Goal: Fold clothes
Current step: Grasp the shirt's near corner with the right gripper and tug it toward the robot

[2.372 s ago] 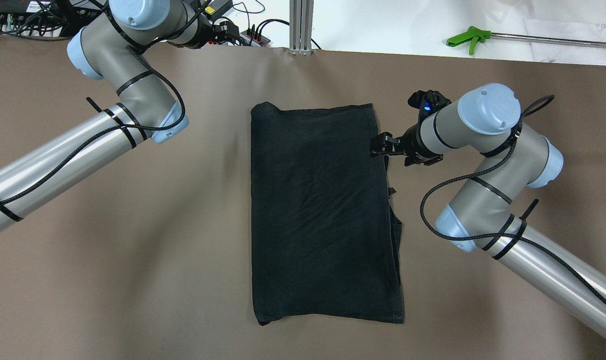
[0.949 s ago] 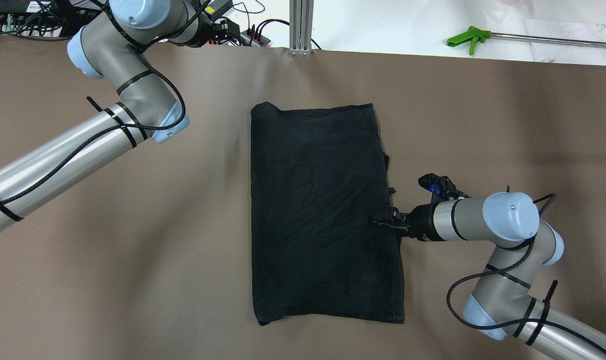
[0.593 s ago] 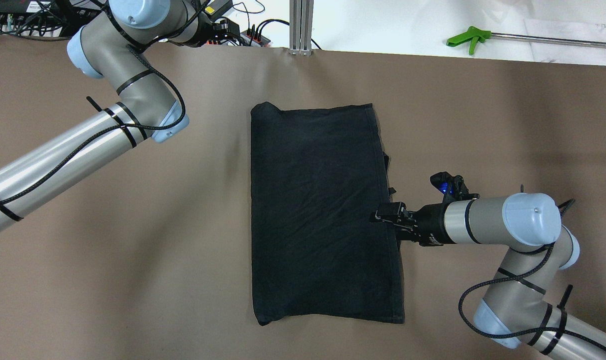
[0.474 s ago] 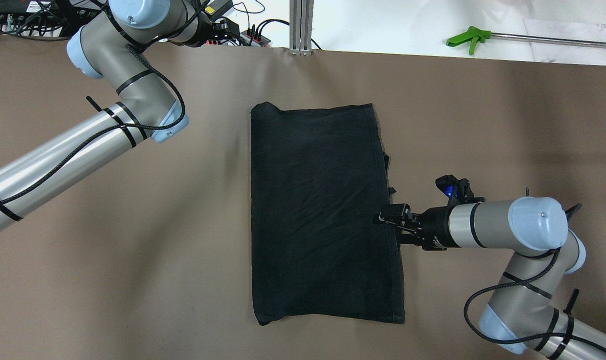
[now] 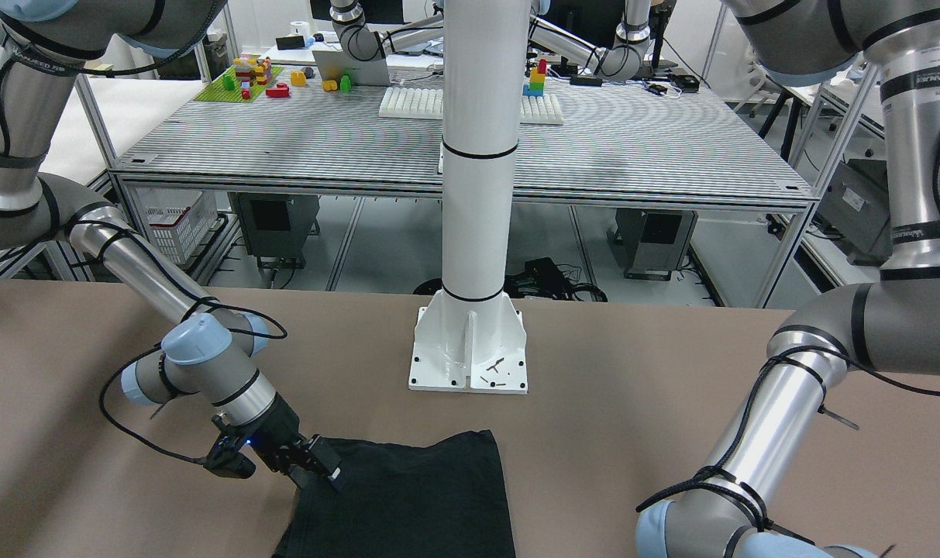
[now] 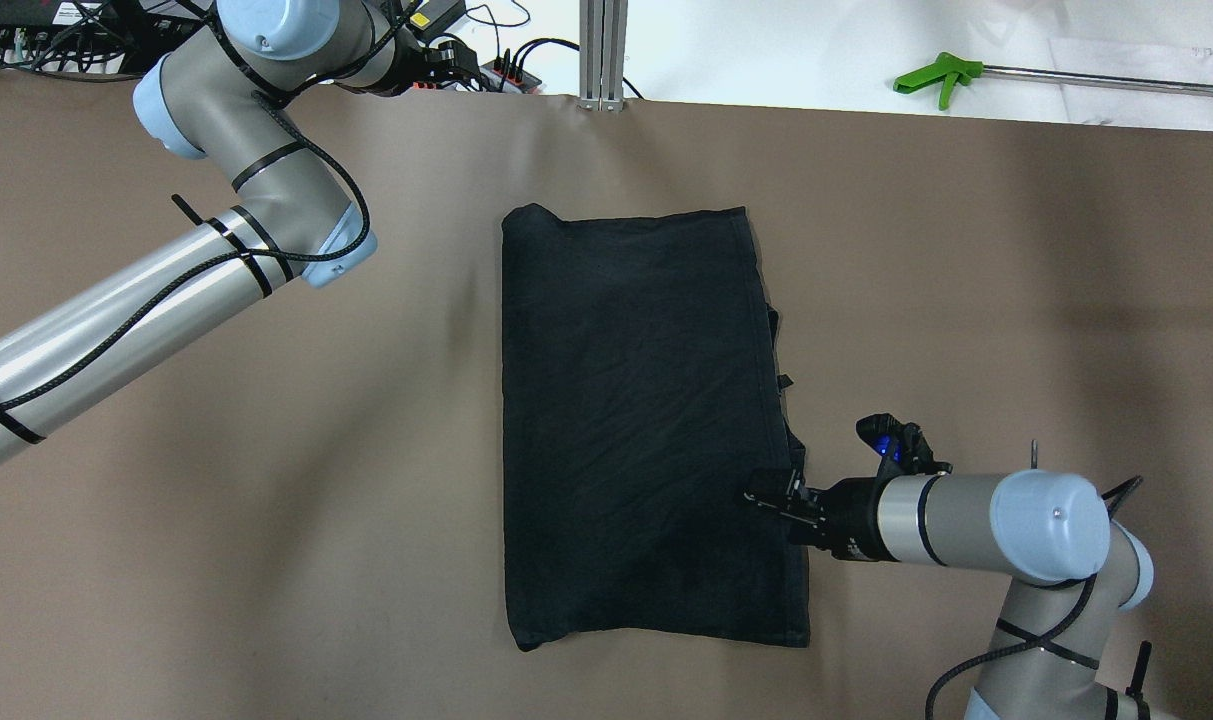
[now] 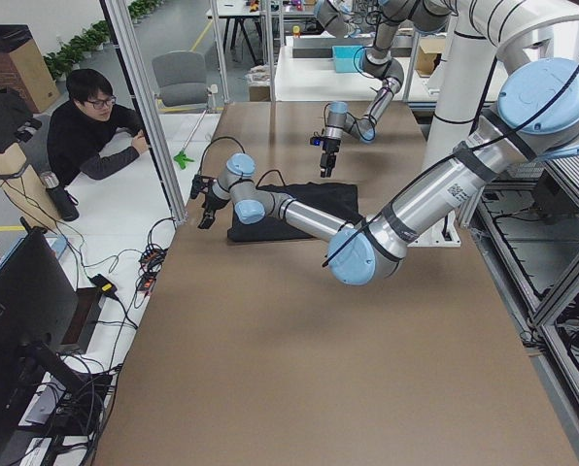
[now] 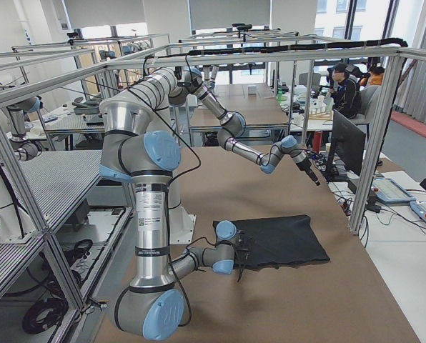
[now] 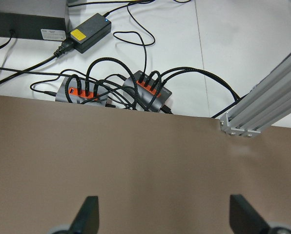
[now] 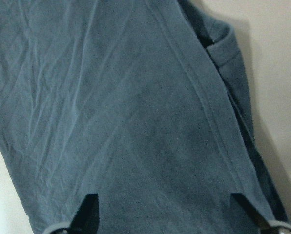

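Since the right gripper [image 10: 167, 219] has its two fingers [image 10: 87, 212] spread wide with only cloth beneath the gap, I'd call it released and poised rather than grasping. It hangs low over the right-hand long edge of the flat, rectangular, matte black fabric garment [image 6: 646, 420], toward the end nearer the robot. That garment lies in the middle of the brown-covered table [image 6: 266, 520], its long axis running from the robot's side out toward the far edge. Along the right edge under-layers peek out from beneath the top hem, so a pinch here would probably have to gather more than one layer. The right arm is plainly the nearer one. The left gripper [image 9: 165, 217] is likewise splayed and holding nothing, well apart from the garment, above bare table by the far edge, next to grey power strips with orange sockets [image 9: 114, 90] and their black cables. Beyond that edge a green-handled tool on a metal rod [image 6: 938, 72] rests on a white surface, and an aluminium post [image 6: 603, 50] stands at the edge's middle. I see nothing between the right jaws and the fabric, and a fold across toward the left looks unobstructed.
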Available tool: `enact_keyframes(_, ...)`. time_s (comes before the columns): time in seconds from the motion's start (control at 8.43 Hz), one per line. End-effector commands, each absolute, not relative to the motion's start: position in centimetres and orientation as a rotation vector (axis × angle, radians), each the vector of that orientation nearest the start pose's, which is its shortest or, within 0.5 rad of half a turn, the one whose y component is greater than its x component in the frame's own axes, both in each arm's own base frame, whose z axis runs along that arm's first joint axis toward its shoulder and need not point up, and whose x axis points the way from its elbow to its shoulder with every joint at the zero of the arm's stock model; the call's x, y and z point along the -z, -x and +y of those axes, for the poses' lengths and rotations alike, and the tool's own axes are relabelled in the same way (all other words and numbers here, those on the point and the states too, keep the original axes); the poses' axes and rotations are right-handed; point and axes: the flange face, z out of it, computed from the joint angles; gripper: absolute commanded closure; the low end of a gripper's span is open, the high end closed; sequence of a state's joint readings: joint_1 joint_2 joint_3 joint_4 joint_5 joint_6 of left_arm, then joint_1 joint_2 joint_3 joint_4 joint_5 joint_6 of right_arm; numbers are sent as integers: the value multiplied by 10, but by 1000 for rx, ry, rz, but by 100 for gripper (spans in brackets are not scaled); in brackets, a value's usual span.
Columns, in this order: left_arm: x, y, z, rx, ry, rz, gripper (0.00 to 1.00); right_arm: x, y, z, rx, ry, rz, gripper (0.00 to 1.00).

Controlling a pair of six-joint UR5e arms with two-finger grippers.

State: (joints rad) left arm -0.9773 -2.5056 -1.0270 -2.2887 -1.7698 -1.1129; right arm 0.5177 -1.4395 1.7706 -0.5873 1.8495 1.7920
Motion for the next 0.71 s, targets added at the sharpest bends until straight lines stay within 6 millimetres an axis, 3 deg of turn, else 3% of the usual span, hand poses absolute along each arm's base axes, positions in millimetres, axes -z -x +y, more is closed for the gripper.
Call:
enact_keyframes(0.0, -222, -374, -757, 354, -595, 952, 6, -391, 447, -334, -446, 22, -1312, 6)
enact_keyframes(0.36, -221, -373, -757, 353, -598, 952, 6, -406, 470, -314, -439, 10, -1277, 6)
enact_keyframes(0.59, -220, -373, -757, 354, -600, 952, 6, -406, 478, -315, -443, 7, -1260, 6)
